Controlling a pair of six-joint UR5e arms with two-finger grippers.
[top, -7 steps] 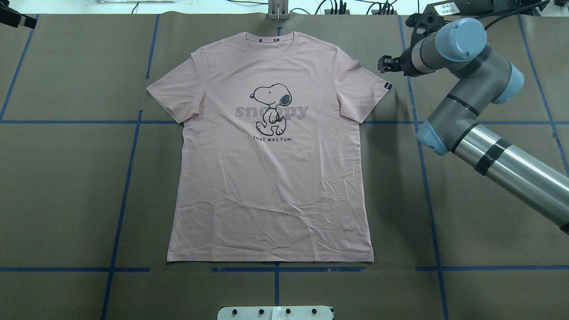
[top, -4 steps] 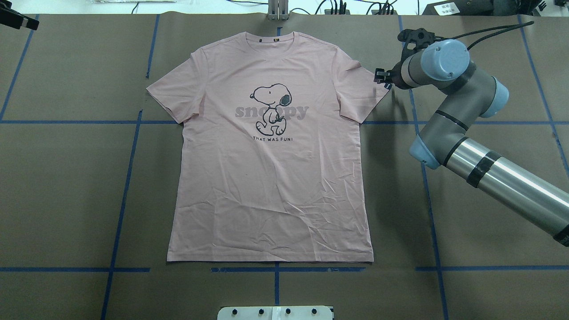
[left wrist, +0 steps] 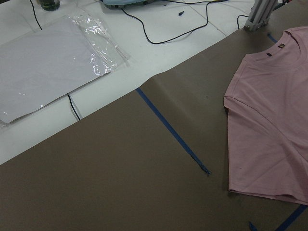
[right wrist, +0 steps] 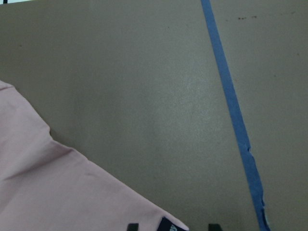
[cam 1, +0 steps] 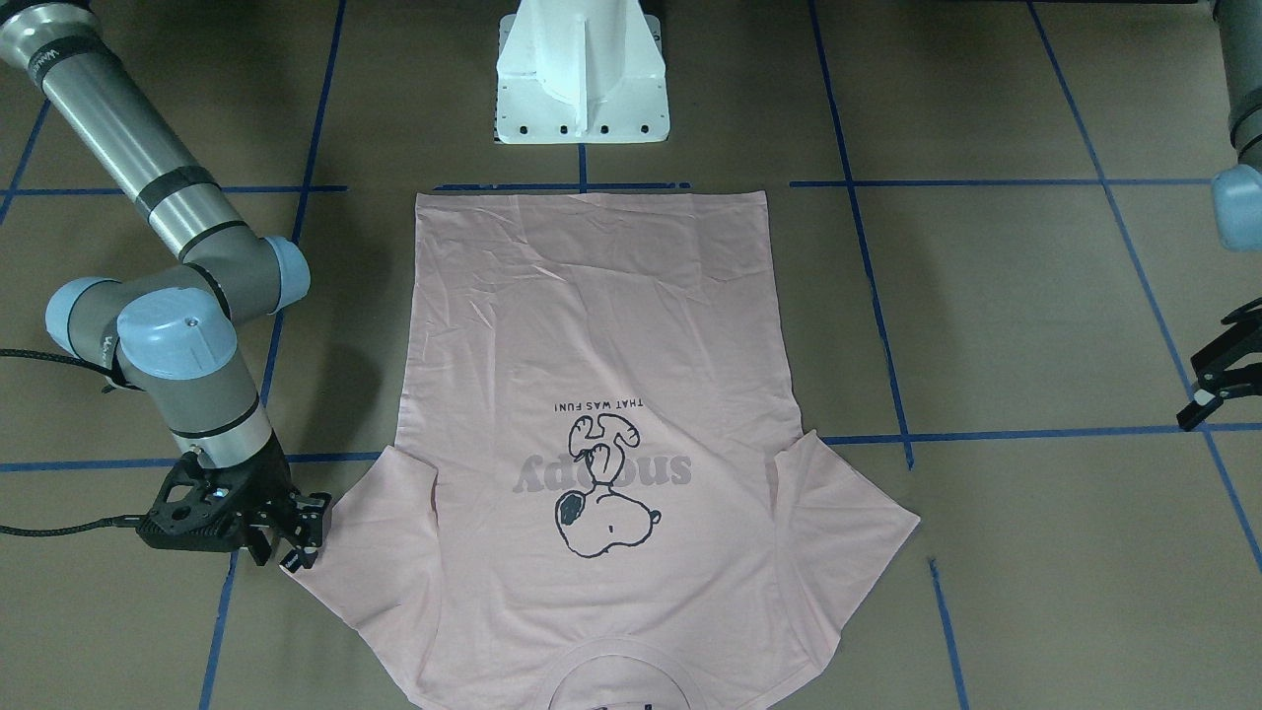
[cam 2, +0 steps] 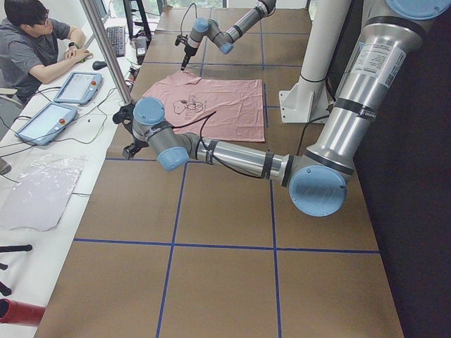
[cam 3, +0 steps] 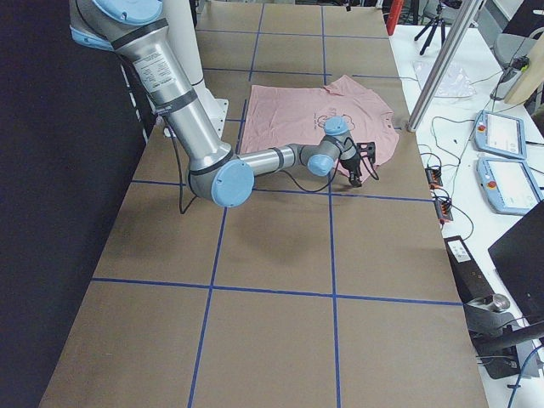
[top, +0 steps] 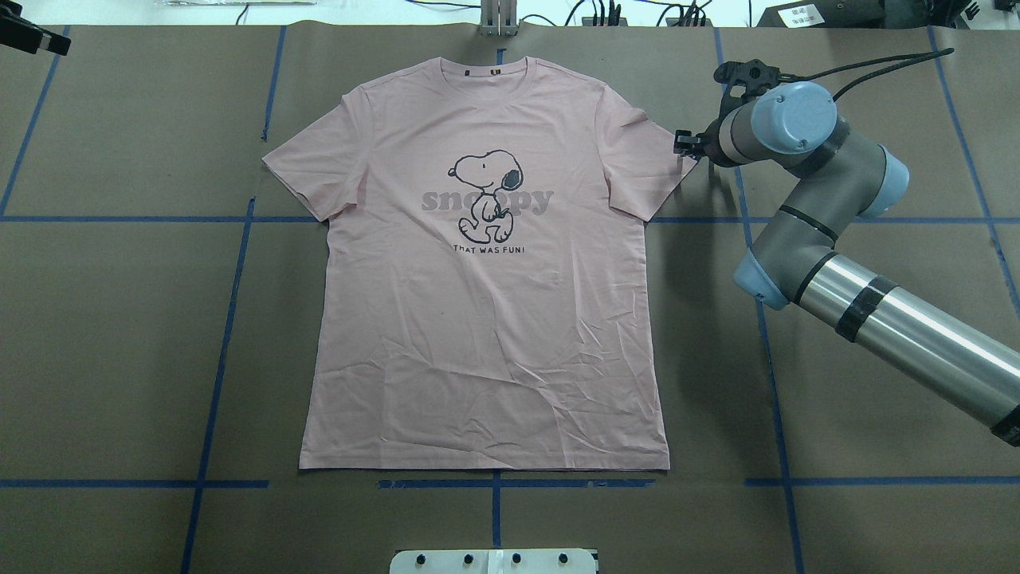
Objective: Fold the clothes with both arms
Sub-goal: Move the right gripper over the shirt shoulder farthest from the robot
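Observation:
The pale pink T-shirt [top: 486,319] lies flat, print side up, collar at the far edge; it also shows in the front-facing view [cam 1: 592,325]. My right gripper [top: 687,145] is low at the tip of the shirt's right sleeve, also seen from the front [cam 1: 301,537]. In the right wrist view its two dark fingertips [right wrist: 132,226] stand apart on either side of the sleeve's dark label [right wrist: 169,224], so it is open and holds nothing. My left gripper [cam 1: 1218,380] hangs open and empty, well away from the other sleeve, at the far left corner [top: 32,36].
The white pedestal [cam 1: 582,74] stands at the near edge by the shirt's hem. Blue tape lines [top: 215,383] cross the brown table cover. A clear plastic sheet [left wrist: 53,62] and cables lie beyond the far edge. An operator [cam 2: 35,42] sits there with tablets.
My right arm has come down, lowering its gripper at the sleeve tip. The shirt and the left gripper have not moved.

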